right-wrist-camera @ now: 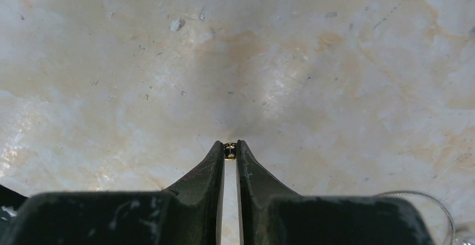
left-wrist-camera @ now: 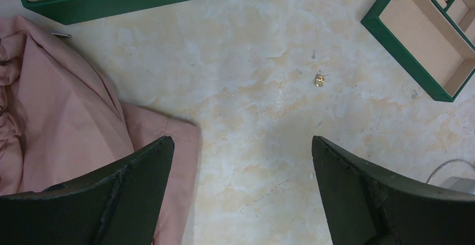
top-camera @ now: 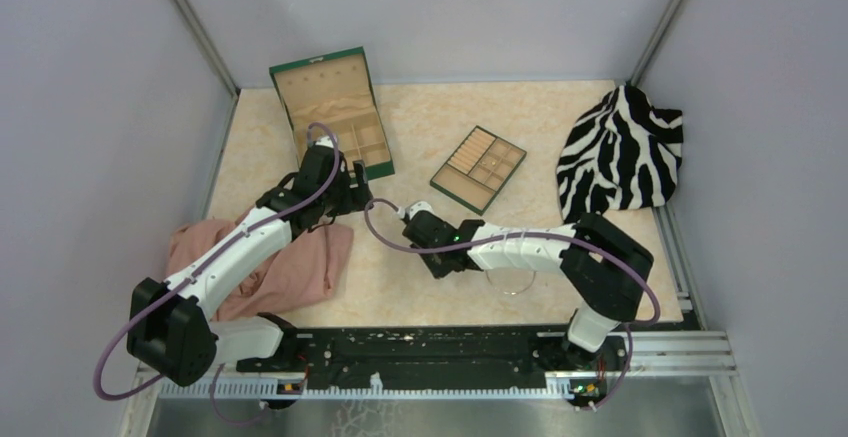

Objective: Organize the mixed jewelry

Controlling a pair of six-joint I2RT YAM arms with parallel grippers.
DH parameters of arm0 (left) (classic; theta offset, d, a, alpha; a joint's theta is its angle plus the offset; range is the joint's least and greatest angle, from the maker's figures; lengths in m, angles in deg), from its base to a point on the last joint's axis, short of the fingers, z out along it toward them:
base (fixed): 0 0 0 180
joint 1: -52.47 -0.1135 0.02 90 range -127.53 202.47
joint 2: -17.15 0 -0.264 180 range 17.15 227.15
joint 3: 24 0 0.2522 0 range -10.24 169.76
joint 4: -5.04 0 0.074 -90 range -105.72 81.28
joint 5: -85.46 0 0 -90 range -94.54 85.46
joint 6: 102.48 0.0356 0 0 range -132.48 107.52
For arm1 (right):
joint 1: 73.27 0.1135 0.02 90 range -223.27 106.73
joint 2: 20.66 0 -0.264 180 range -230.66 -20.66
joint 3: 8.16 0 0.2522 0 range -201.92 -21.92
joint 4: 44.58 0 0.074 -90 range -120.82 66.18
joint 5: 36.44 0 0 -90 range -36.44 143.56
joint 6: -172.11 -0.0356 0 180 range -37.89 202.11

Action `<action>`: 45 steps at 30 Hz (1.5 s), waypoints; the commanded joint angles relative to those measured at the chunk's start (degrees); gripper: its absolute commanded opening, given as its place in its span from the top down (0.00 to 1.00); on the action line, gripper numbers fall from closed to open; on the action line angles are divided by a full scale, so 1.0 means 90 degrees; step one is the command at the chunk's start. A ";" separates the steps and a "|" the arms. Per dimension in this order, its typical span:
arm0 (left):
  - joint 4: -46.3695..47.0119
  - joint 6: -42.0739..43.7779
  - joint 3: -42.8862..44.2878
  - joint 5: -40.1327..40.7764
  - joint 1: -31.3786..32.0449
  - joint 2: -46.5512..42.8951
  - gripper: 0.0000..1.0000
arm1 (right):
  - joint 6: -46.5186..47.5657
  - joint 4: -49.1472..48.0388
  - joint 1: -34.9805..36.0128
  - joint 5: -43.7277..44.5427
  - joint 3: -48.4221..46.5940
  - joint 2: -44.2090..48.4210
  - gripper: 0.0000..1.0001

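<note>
Marbled tabletop point(left-wrist-camera: 252, 116): right gripper point(right-wrist-camera: 230, 147) pinching gold bead point(right-wrist-camera: 229, 152) at lower centre; left gripper point(left-wrist-camera: 241, 142) spread wide (second gold piece point(left-wrist-camera: 319, 80) upper right).

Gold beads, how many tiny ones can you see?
2. One gold bead lies loose on the table, apart from the green-rimmed tray. The other is pinched in the right gripper. More may be hidden, perhaps under the pink cloth.
</note>
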State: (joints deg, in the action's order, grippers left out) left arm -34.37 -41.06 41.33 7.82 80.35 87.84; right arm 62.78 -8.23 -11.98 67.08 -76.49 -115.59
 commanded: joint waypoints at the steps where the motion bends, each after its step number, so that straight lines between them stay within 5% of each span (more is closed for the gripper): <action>1: 0.0146 0.0038 -0.0008 0.0013 -0.0001 -0.0108 0.01 | -0.0208 0.0127 -0.0423 -0.0036 -0.0493 0.0536 0.91; 22: 0.0099 0.0107 0.0051 0.0000 -0.0001 -0.0103 0.01 | -0.0382 0.0099 -0.3603 -0.0193 -0.1773 -0.0139 0.92; 45: 0.0235 0.0181 -0.0146 -0.0623 -0.0001 -0.0082 0.01 | -0.0479 -0.0294 -0.4144 0.0403 -0.2260 -0.1481 0.89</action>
State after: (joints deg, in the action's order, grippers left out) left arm -34.04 -40.12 40.35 4.17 80.35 87.12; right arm 59.76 -8.29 -48.46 67.98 -94.10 -126.94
